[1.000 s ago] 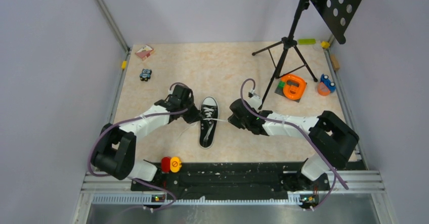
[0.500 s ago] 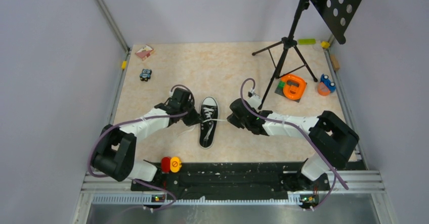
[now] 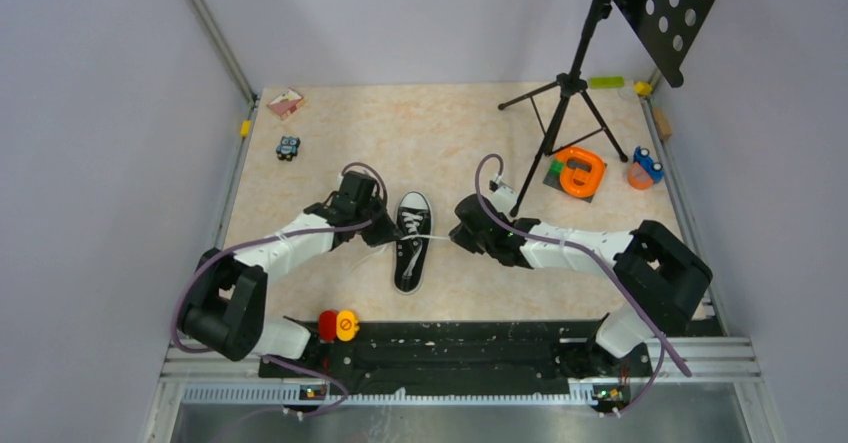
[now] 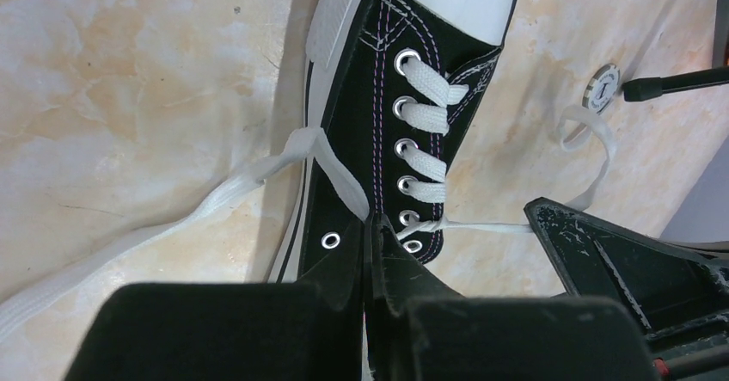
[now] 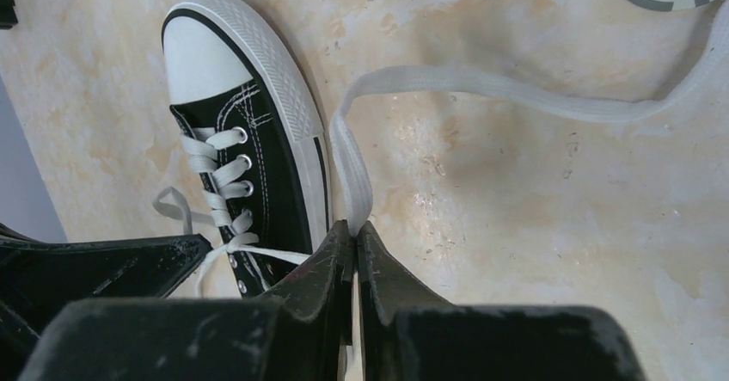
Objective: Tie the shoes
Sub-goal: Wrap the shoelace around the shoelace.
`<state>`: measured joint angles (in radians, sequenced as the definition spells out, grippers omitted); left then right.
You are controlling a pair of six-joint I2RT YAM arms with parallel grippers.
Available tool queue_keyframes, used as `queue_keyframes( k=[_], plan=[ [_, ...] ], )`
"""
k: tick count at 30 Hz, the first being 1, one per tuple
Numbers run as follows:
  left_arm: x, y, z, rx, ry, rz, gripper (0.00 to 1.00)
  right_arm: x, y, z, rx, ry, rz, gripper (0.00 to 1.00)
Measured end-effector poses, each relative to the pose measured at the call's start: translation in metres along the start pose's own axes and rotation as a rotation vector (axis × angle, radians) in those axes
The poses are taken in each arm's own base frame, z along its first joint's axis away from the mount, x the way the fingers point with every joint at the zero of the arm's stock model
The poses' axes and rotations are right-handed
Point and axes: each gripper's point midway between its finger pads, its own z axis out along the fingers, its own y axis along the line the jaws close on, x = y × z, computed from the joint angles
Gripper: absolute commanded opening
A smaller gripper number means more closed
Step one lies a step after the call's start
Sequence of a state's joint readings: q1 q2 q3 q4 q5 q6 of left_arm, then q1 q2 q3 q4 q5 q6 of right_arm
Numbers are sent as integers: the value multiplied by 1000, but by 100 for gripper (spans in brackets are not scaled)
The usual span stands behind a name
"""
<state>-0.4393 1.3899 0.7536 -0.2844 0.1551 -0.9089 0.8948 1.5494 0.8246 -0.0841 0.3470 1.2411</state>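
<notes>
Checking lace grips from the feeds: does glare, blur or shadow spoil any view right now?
Top external: even light, soft shadows, but the sneaker is small and its lace barely traceable. Left wrist: eyelets sharp; the left gripper is black, hiding detail at its pinch. Right wrist: mild sheen on the table; lace sharp up to the right gripper.

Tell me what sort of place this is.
Probably a robotics lab test cell: a left arm and right arm bolted at the near edge of a walled-in table, a red-and-yellow stop button by their bases, and a tripod stand at the far side.
</notes>
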Motion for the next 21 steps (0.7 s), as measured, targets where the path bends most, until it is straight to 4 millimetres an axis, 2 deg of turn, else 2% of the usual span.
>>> queue_keyframes(
  k=[3, 6, 12, 16, 21],
  plan=[
    [2, -2, 0, 9, 10, 8, 0, 2, -2, 0, 2, 9, -22, 32],
    [3, -4, -1, 21, 21, 13, 0, 2, -6, -1, 10, 12, -67, 48],
    [-1, -21, -7, 68, 28, 21, 0, -9, 0, -16, -45, -12, -211, 49],
    [-7, -32, -9, 92, 24, 25, 0, -17, 17, -26, -136, -35, -352, 48],
    [-4, -36, -6, 105, 54, 20, 0, -18, 38, -30, -249, -46, -492, 48]
  ],
)
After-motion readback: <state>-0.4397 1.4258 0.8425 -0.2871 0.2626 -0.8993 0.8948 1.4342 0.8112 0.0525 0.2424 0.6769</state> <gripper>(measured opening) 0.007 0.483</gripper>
